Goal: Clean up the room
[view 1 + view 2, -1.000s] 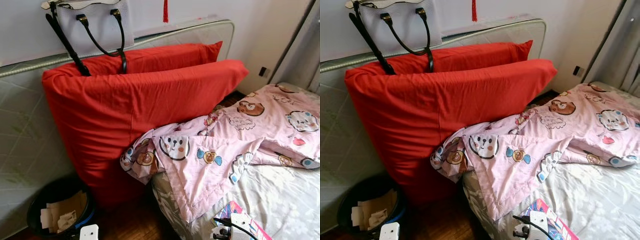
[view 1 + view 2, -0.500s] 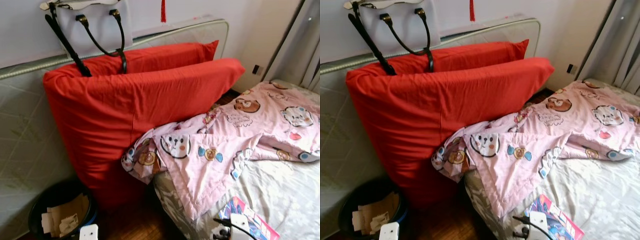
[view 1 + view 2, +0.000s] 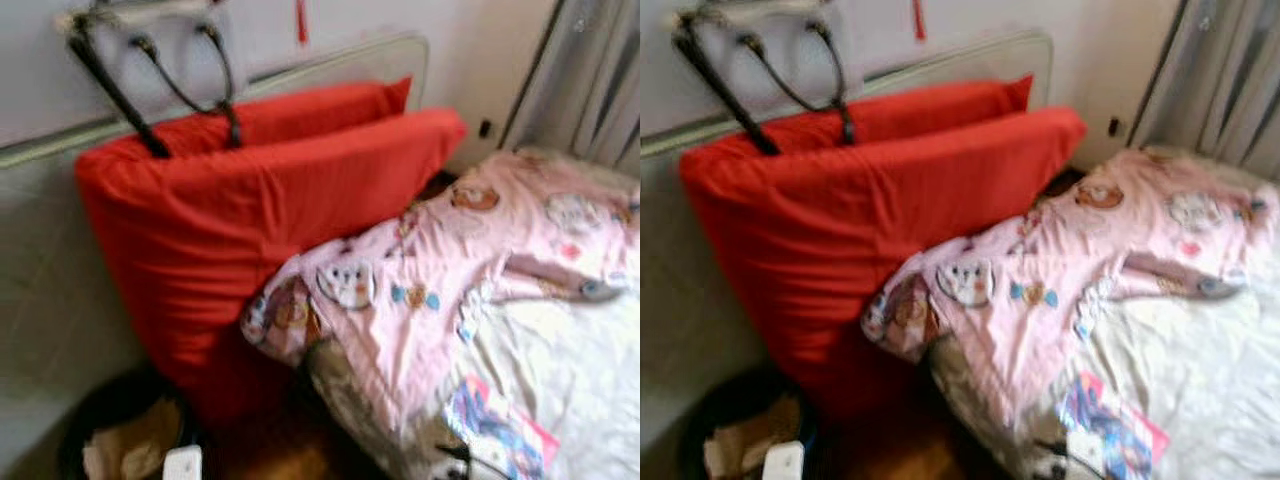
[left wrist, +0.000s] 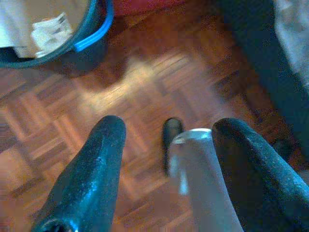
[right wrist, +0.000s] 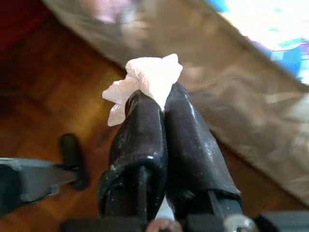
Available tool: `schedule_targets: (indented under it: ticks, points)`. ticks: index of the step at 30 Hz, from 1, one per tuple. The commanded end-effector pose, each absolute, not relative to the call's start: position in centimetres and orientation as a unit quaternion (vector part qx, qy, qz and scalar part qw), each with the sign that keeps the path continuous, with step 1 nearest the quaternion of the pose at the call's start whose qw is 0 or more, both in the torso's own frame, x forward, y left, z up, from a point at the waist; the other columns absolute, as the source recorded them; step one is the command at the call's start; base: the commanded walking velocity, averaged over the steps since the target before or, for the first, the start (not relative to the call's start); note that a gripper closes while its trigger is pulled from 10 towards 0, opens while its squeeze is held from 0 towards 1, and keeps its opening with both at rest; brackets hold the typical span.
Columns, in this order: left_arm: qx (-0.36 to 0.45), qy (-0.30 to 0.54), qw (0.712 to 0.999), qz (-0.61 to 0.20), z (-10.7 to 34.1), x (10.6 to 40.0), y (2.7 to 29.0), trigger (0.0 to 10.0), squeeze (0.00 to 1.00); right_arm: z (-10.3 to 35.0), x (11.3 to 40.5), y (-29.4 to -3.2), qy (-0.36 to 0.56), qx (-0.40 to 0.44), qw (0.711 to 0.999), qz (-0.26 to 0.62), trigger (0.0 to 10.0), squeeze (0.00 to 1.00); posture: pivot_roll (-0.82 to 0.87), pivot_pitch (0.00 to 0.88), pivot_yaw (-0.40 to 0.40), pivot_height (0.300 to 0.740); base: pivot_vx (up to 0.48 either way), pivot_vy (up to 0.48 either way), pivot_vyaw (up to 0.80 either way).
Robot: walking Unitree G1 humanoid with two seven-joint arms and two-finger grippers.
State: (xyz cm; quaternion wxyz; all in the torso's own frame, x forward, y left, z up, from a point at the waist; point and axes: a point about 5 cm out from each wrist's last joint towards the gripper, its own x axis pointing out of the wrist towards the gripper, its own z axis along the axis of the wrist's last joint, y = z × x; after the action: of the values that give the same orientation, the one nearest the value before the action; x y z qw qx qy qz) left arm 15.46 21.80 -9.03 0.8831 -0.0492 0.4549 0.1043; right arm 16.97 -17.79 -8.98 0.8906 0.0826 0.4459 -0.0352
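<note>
right jaws (image 5: pixel 161 104) pinching crumpled tissue (image 5: pixel 145 79) beside bed (image 5: pixel 231 92); left jaws (image 4: pixel 166 145) wide above floor (image 4: pixel 58 125), near bin (image 4: pixel 91 36)

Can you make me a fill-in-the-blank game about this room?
1. The right tool is shut on a crumpled white ____.
2. The big folded mattress is ____ in colour.
3. The bin stands on a ____ floor.
4. The left tool is ____ and holds nothing.

Missing words: tissue; red; wooden; open
</note>
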Motion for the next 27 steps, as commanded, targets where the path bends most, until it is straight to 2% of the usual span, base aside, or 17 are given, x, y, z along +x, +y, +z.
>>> schedule_targets:
  ticks: [1, 27]
  points:
    - [-0.046, 0.461, 0.881, 0.097, -9.16, 15.40, 21.38, 10.0, 0.00, -8.79, 17.18, -18.62, 0.443, 0.075, 0.893, -0.042, 10.0, 0.00, -0.06, 0.000, 0.025, 0.740, 0.000, 0.401, 0.00]
    - [-0.046, 0.458, 0.882, 0.099, -9.02, 15.71, 21.50, 10.0, 0.00, -8.67, 17.54, -18.40, 0.442, 0.074, 0.893, -0.036, 10.0, 0.00, -0.04, 0.000, 0.020, 0.740, 0.000, 0.402, 0.00]
